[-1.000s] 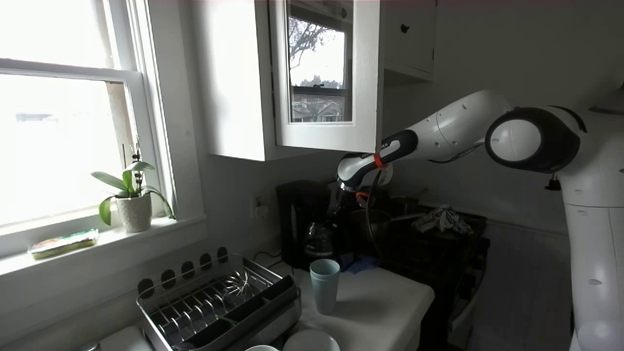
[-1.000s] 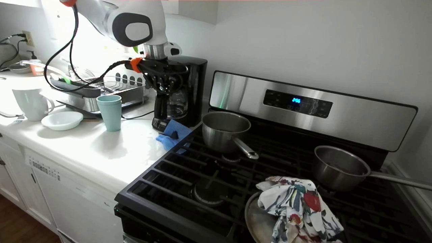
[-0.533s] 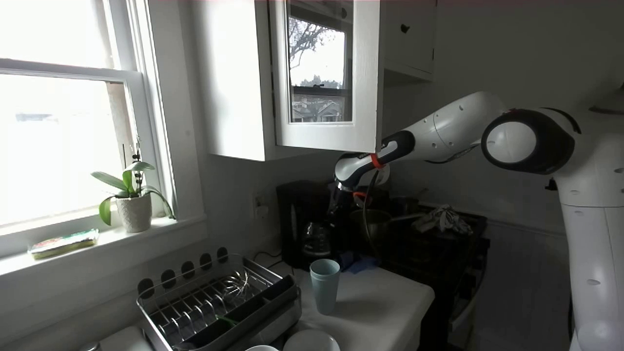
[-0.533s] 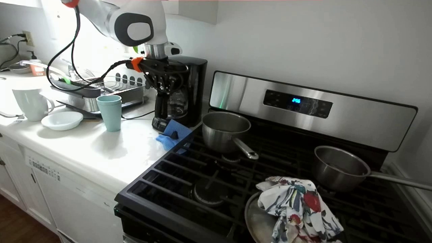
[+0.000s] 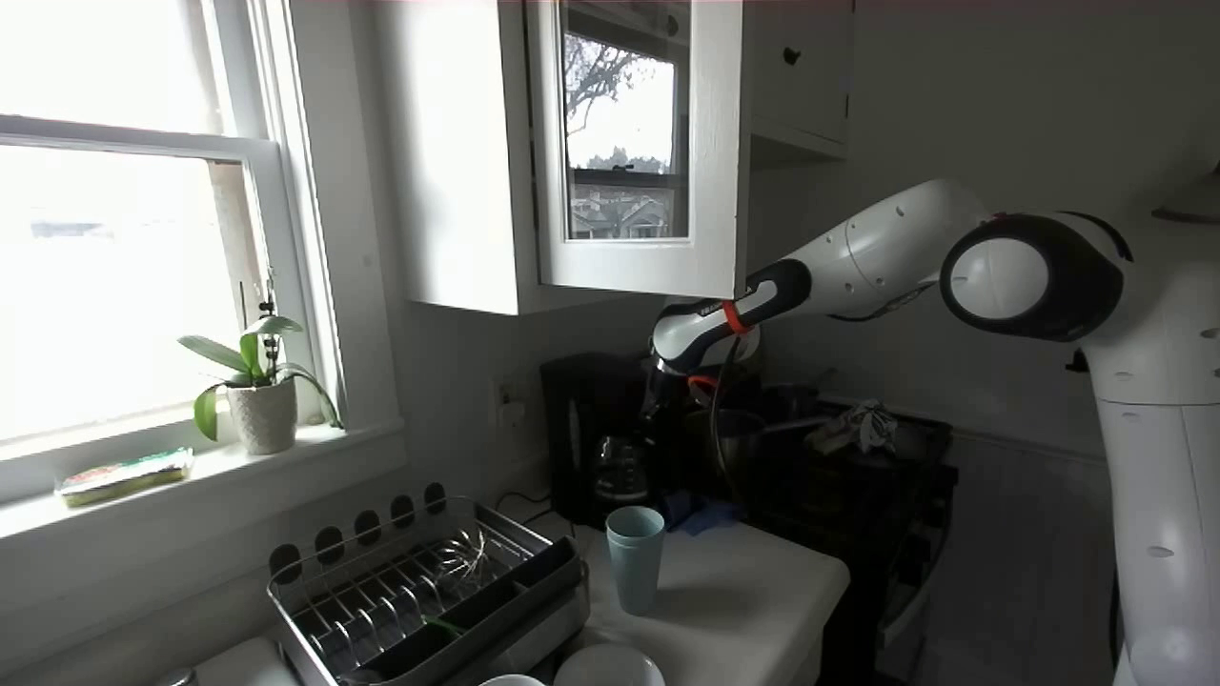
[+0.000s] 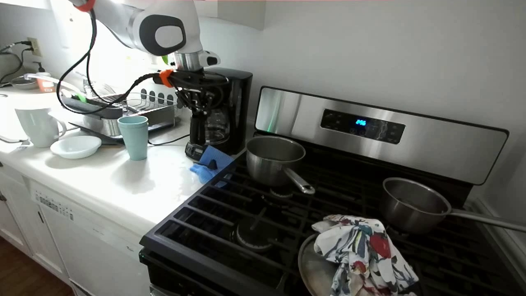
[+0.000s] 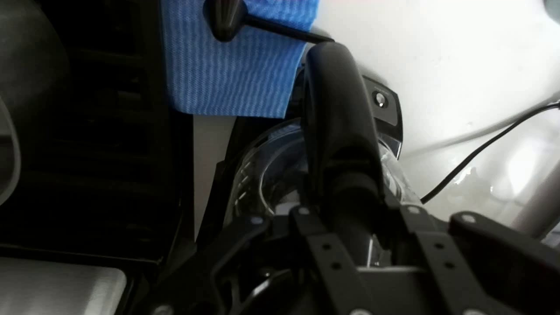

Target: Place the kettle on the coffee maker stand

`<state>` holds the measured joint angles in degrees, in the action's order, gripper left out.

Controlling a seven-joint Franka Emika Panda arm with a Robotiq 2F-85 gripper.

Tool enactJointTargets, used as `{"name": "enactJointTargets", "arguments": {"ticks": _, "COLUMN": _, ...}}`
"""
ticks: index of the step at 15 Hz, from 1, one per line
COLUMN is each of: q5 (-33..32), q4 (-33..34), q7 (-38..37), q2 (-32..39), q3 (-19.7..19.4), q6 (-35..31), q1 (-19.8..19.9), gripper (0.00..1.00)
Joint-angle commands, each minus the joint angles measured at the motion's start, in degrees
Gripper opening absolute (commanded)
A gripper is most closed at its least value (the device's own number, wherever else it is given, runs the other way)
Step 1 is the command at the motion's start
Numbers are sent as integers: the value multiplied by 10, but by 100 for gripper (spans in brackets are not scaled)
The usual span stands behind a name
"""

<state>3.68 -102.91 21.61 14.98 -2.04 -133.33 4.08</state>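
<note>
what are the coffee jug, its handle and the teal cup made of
Coffee jug: probably glossy clear glass, transparent with bright reflections. Handle: likely black plastic, smooth with a soft sheen. Teal cup: perhaps matte plastic, given its even, opaque colour; ceramic is possible.

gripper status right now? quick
Gripper: closed, holding the coffee jug by its handle; how firmly can't be told.
</note>
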Motion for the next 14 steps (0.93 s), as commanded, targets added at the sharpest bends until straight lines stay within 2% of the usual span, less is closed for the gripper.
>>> {"name": "enactJointTargets", "arguments": {"ticks": 1, "q5": -27, "q4": 3, "q7": -21, "q2": 24, "q3": -1, "q6": -10, "q1": 3, "gripper": 59}}
{"name": "enactJointTargets", "arguments": {"ticks": 7, "q5": -21, "q4": 6, "q7": -17, "q2": 45, "q3": -1, "q6": -1, "q1": 14, "gripper": 100}}
{"name": "enactJointTargets", "arguments": {"ticks": 14, "q5": -6, "q4": 0, "q7": -6, "q2": 33, "q3": 5, "q6": 3, "q1": 23, "gripper": 100}}
